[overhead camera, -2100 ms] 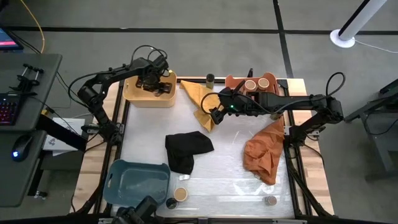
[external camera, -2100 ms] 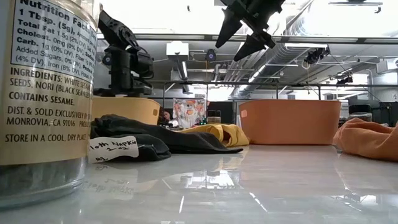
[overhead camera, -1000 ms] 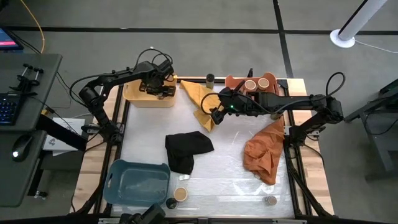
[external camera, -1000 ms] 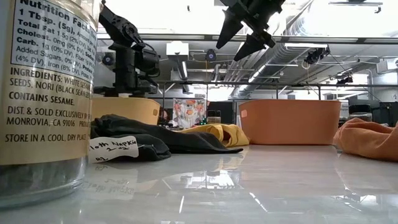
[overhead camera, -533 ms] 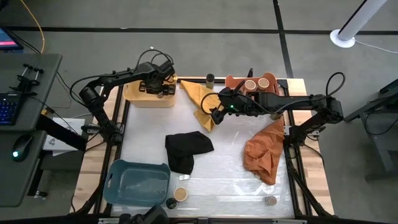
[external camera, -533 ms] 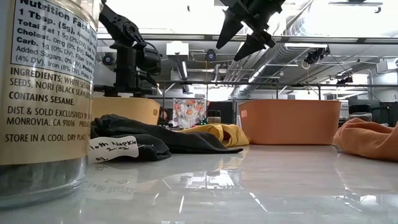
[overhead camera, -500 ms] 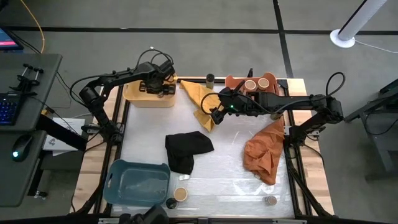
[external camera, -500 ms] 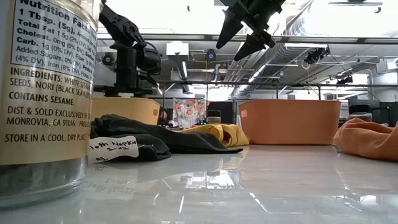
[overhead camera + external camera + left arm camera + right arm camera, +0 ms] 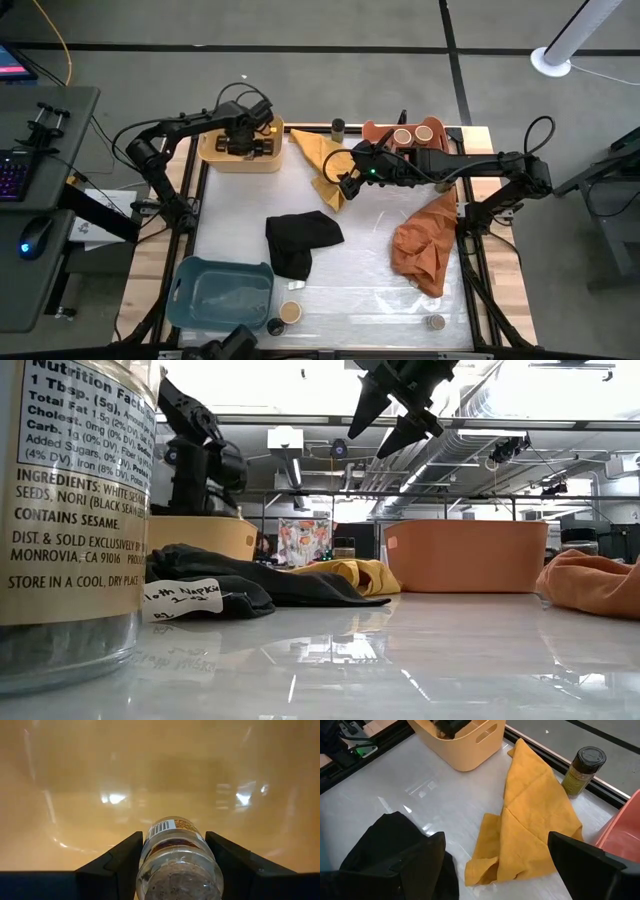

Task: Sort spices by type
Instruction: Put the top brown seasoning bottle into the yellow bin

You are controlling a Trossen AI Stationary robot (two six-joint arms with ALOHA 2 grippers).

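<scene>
My left gripper (image 9: 243,140) points down inside the yellow bin (image 9: 215,160) at the far left and is shut on a clear spice jar (image 9: 177,855) with a barcode label. The low view shows only the arm above the yellow bin (image 9: 200,535). My right gripper (image 9: 345,185) hangs open and empty above the yellow cloth (image 9: 320,160), and shows high in the low view (image 9: 372,435). A dark-lidded jar (image 9: 339,127) stands at the far edge. Two tan-lidded jars (image 9: 403,136) stand in the salmon bin (image 9: 375,130). My left gripper pinches the jar's round sides (image 9: 150,852) between its two fingers (image 9: 117,862). The fingers come from above, pointing down, and the jar lies along them, one end toward the wrist and the other toward the bin floor. Whether it touches the floor, I cannot tell.
A black cloth (image 9: 300,240) lies mid-table and an orange cloth (image 9: 425,245) at the right. A blue bin (image 9: 220,290) sits near left. Jars stand along the near edge (image 9: 290,312) (image 9: 433,322); one labelled jar (image 9: 70,510) fills the low view's left.
My left gripper has sunk into the yellow bin with the jar and shifted a little toward the table's left edge, its hold unchanged. My right gripper has kept still.
</scene>
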